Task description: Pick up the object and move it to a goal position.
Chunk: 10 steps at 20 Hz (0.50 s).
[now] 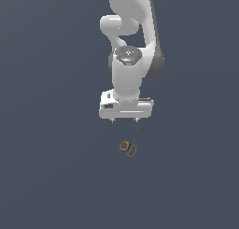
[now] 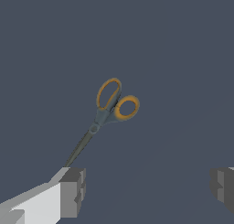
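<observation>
End effector (image 2: 148, 191) released, fingers wide apart, one cut off; the other's pad (image 2: 73, 191) hides the scissors' (image 2: 107, 113) blade tip.

The exterior view looks from high up, down at the arm (image 1: 130, 60) and the flat dark floor (image 1: 46, 176), from some way off. The wrist view sits on the arm and looks down past the two grey fingertips (image 2: 73, 191) from much closer. Both views show the same scissors (image 1: 130, 143) on the floor, small in the first and big in the second (image 2: 107, 113)
</observation>
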{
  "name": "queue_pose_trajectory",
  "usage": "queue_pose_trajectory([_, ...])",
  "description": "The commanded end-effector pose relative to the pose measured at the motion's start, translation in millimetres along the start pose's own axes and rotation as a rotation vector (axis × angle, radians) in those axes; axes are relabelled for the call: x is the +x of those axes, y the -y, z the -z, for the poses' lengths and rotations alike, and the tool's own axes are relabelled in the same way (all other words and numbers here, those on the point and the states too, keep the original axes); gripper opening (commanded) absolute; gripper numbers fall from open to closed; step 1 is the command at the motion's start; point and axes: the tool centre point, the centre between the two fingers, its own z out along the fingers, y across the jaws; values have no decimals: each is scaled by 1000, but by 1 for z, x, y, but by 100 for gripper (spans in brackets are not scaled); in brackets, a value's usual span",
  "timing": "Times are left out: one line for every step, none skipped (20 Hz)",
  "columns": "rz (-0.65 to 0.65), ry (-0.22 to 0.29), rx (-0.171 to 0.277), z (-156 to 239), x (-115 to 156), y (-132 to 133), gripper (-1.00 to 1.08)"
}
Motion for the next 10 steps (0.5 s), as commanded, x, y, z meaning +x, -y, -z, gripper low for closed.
queue_pose_trajectory([0, 0, 0, 0, 0, 0, 100])
queue_pose_trajectory([0, 0, 0, 0, 0, 0, 100])
queue_pose_trajectory([-2, 0, 0, -1, 0, -1, 100])
queue_pose_trajectory([-4, 1, -1, -1, 0, -2, 100])
queue_pose_trajectory([-6, 1, -2, -2, 1, -3, 100])
queue_pose_trajectory([-9, 2, -3, -3, 1, -5, 100])
queue_pose_trajectory([-12, 3, -5, -5, 1, -7, 100])
queue_pose_trajectory([-15, 4, -6, -6, 2, -10, 100])
queue_pose_trajectory([-16, 4, -7, -7, 2, -11, 100])
queue_pose_trajectory([-16, 4, -8, -7, 2, -13, 100])
